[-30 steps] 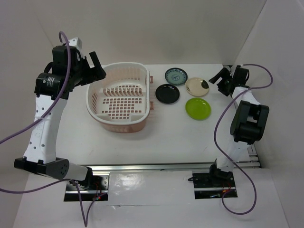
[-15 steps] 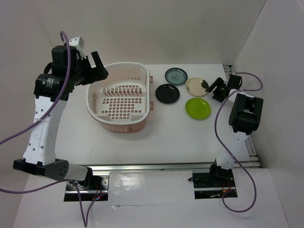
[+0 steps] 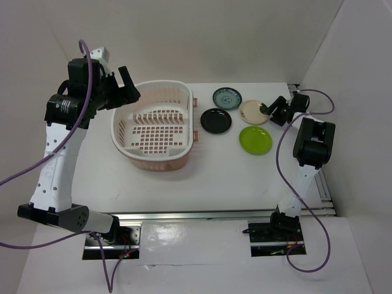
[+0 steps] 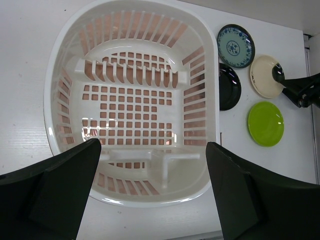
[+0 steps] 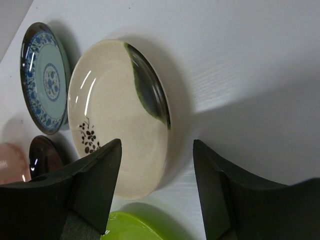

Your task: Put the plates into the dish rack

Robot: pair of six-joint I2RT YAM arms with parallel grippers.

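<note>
Left gripper (image 3: 128, 86) hovers above the dish rack's (image 3: 153, 162) left rim, fingers apart, holding nothing. The rack sits left of centre on the tabletop (image 3: 214, 177), with no plates in it and its divider prongs (image 3: 160, 114) free.

All four plates lie flat to the rack's right:
- blue-green plate (image 3: 226, 97) at the back
- black plate (image 3: 216, 120) just beside the rack
- cream plate (image 3: 252, 112) further right
- lime plate (image 3: 255, 139) in front of the cream one

Right gripper (image 3: 268, 110) is low at the cream plate's right edge, fingers apart. In the wrist view they straddle the rim by the dark patch; can't tell if either touches yet.

Step in hand looks like the first pick. To do it well:
- get one finger under the rim lip and one on top
- close squarely on the edge, not a shallow pinch, since the glaze looks slippery
- lift clear of the lime plate
- tilt the plate upright before dropping it between the prongs
</note>
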